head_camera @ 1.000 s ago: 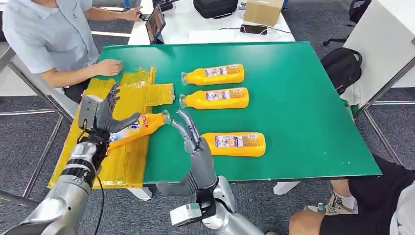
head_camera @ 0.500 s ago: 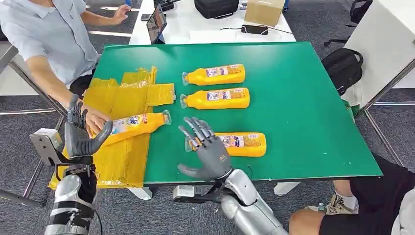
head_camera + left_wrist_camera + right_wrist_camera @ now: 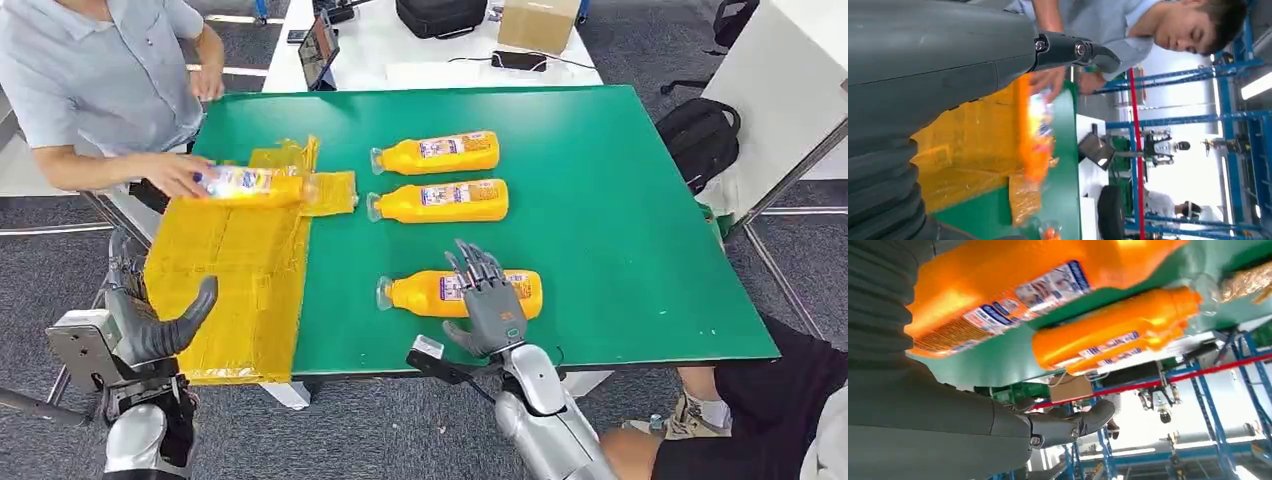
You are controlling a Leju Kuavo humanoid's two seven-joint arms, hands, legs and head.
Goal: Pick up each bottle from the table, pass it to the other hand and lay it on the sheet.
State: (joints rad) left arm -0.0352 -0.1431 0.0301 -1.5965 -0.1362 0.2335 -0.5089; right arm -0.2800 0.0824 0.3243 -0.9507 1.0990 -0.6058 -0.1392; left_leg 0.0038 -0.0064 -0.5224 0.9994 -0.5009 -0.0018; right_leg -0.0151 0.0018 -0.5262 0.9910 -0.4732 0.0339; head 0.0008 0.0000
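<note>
Over the nearest bottle [image 3: 460, 292], the right hand [image 3: 490, 305] hovers with fingers [image 3: 472, 265] spread, grasping nothing; a shallow grasp could roll it. The left hand [image 3: 150, 325] hangs released.

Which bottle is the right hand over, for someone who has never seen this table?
Start at the green table, where three orange bottles lie on their sides, caps toward the yellow sheet. Take the nearest bottle, alone at the front edge. The right hand is spread over its label end; the other two have nothing over them.

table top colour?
Green; the table shows it best in the head view, with orange bottles lying on it.
</note>
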